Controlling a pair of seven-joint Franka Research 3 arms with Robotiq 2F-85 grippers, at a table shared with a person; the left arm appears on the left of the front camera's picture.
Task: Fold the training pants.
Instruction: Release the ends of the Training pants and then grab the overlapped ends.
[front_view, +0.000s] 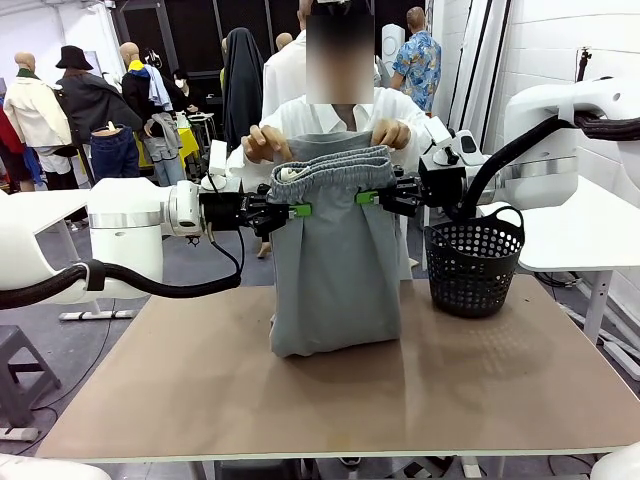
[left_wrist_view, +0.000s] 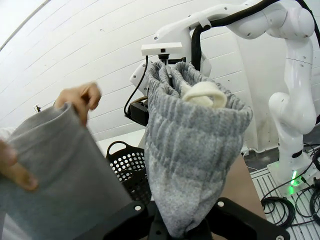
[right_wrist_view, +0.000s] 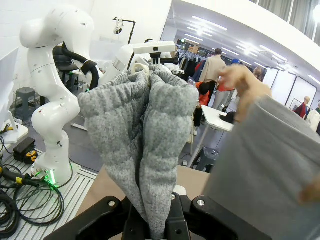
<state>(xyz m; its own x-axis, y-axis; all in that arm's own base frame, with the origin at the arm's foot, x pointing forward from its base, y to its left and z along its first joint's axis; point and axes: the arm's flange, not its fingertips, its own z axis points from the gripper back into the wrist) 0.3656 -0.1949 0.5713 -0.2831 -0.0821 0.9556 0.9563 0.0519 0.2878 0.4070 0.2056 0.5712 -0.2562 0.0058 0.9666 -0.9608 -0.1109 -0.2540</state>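
Observation:
The light grey training pants hang doubled over above the table, their lower fold clear of the tabletop. My left gripper is shut on the left end of the gathered waistband. At the waistband's right end, my right gripper is also shut on the fabric. The person's two hands hold the legs' far layer up behind the waistband, with a hand on a grey layer in both wrist views.
A black perforated basket stands on the table's right side, just right of the pants. The brown tabletop lies bare in front. The person stands close at the far edge.

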